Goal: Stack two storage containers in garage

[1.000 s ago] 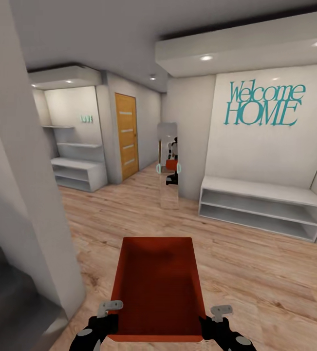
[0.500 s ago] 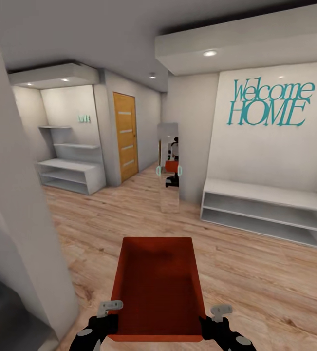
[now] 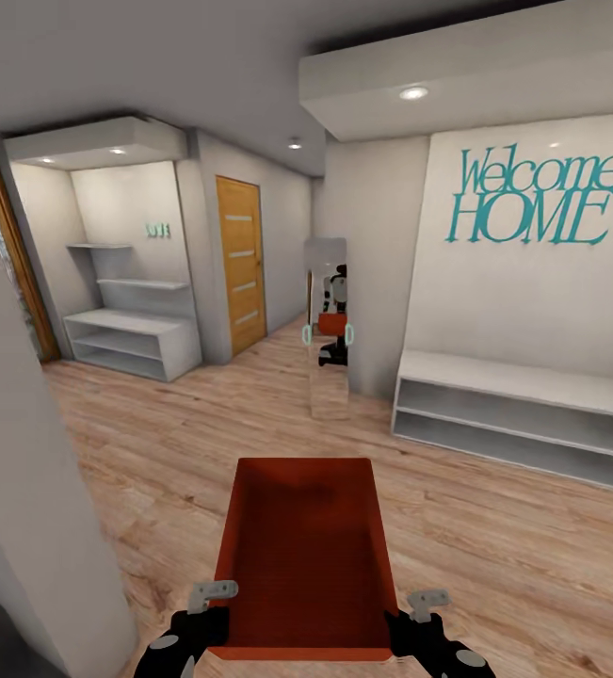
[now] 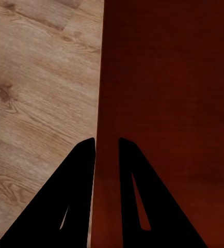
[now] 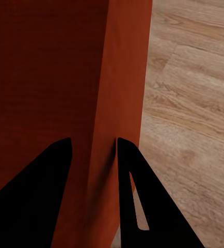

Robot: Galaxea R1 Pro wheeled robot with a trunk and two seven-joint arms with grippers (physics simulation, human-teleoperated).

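While we face the hallway mirror (image 3: 327, 325), we carry the storage container (image 3: 304, 556) above the wood floor (image 3: 494, 527), left gripper (image 4: 107, 147) and right gripper (image 5: 94, 147) each clamped on a side wall.

white shelf unit (image 3: 532, 414) cropped, wall lettering (image 3: 159, 230) illegible

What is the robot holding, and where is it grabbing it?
The red bin. The left gripper pinches its left side wall, the right gripper its right side wall, near the robot's end.
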